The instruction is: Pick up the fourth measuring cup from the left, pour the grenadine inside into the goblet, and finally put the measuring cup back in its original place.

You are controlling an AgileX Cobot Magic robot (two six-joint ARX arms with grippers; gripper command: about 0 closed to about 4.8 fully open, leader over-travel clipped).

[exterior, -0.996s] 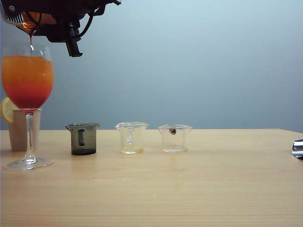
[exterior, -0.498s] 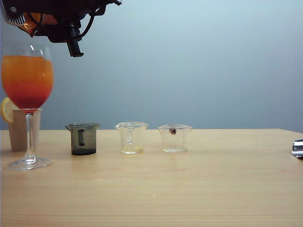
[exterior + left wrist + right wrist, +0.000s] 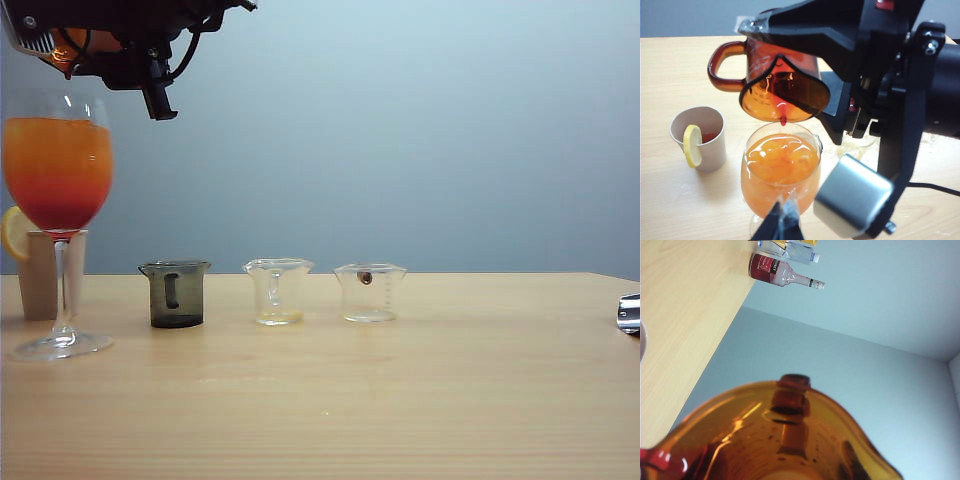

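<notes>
While the right gripper (image 3: 120, 50) hangs high over the left end of the table (image 3: 400, 400), its jaws are clamped partway closed on the fourth measuring cup (image 3: 775, 85), and that amber cup is tipped steeply, spout down, right above the goblet (image 3: 58, 200). A last red bead of grenadine (image 3: 783, 119) clings to the lip, just above the orange drink. The goblet's bowl shows orange on top shading to deep red at the bottom. Behind it sits a paper cup (image 3: 700, 137) with a lemon slice (image 3: 691, 145) on its rim. A smoky grey cup (image 3: 176, 293) and two clear cups (image 3: 278, 290) stand in a row. The left gripper (image 3: 782, 225) hangs high by the top of the goblet; it is shut and holds nothing.
</notes>
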